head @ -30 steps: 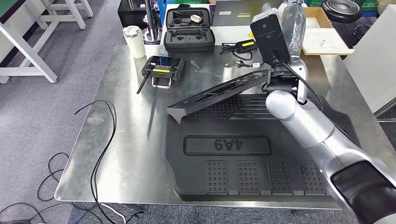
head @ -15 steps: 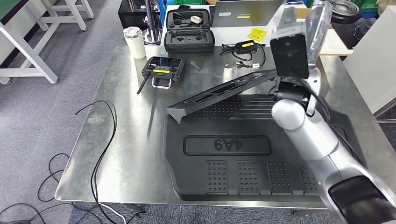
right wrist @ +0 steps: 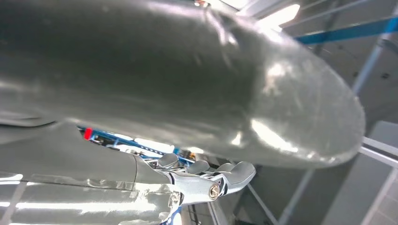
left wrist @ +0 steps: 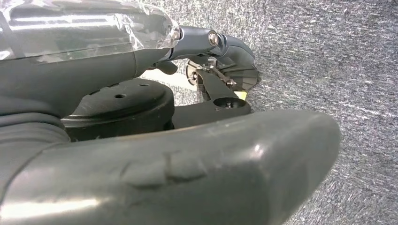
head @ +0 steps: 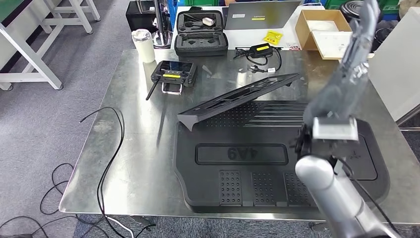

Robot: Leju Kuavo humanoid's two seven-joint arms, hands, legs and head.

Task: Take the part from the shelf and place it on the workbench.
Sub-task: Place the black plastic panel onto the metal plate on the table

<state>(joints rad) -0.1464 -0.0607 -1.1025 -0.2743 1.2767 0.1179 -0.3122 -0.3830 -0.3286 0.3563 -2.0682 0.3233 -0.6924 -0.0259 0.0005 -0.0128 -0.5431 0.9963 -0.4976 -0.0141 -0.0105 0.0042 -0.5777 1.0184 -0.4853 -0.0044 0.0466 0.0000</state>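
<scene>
A long black strip part (head: 237,98) lies tilted on the steel workbench (head: 133,148), its near end resting on a large black ribbed panel (head: 247,183) marked 9A4. My right hand (head: 354,54) is raised high above the bench's right side, fingers stretched upward, holding nothing and clear of the strip. In the right wrist view its thumb (right wrist: 187,79) and straight fingers (right wrist: 225,176) are apart with nothing between them. My left hand (left wrist: 164,164) hangs over grey carpet, with its fingers (left wrist: 94,70) apart from the thumb and nothing in them.
At the back of the bench sit a black remote controller (head: 173,72), a white cup (head: 142,43), an open black case (head: 200,32) and a charger with cable (head: 260,49). A cardboard box (head: 322,25) stands behind. A black cable (head: 106,158) hangs over the bench's left edge.
My right hand has swung to the right. The strip stays leaning on the panel.
</scene>
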